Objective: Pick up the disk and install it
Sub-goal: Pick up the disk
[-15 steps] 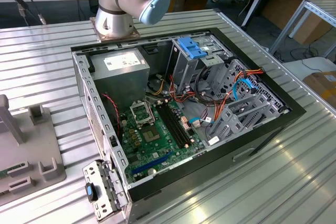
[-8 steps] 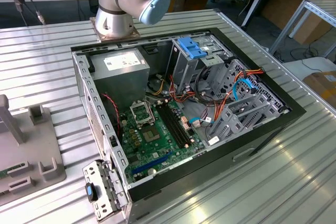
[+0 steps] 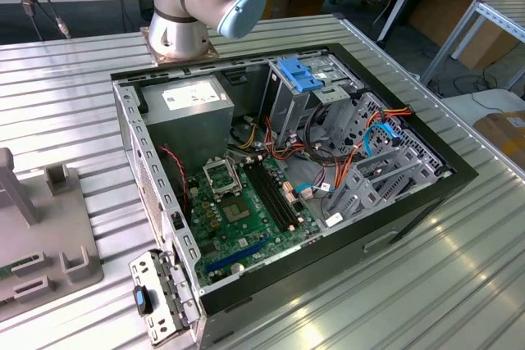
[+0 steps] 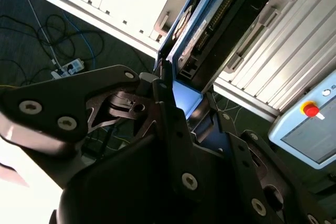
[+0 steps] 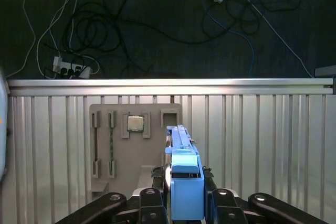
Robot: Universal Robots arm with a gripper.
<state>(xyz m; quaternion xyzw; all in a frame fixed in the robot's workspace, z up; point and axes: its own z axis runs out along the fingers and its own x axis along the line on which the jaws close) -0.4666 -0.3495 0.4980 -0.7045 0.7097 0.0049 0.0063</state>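
My end effector (image 5: 184, 176) is clamped on the disk (image 5: 185, 192). In the first wrist view the black fingers (image 5: 157, 174) press against both sides of its bright blue carrier, and I see the disk edge-on, running away from the wrist. In the second wrist view the disk (image 4: 210, 24) shows its dark body inside the blue frame, gripped at one end by the black linkage. Its far end lies in line with a grey fixture plate (image 5: 157, 129) on the ribbed metal table (image 5: 262, 140); I cannot tell whether it touches the plate. A processor chip (image 5: 135, 123) sits in a pocket of that plate, just beside the disk's line.

In the exterior view the open computer case (image 3: 131, 145) lies on the table with its motherboard (image 3: 246, 202) exposed. At the case's far side stands a grey drive cage topped by a blue clip (image 3: 302, 78). The arm's base (image 3: 180, 38) stands just beyond the case, and the plate (image 3: 49, 243) is at the exterior view's left.
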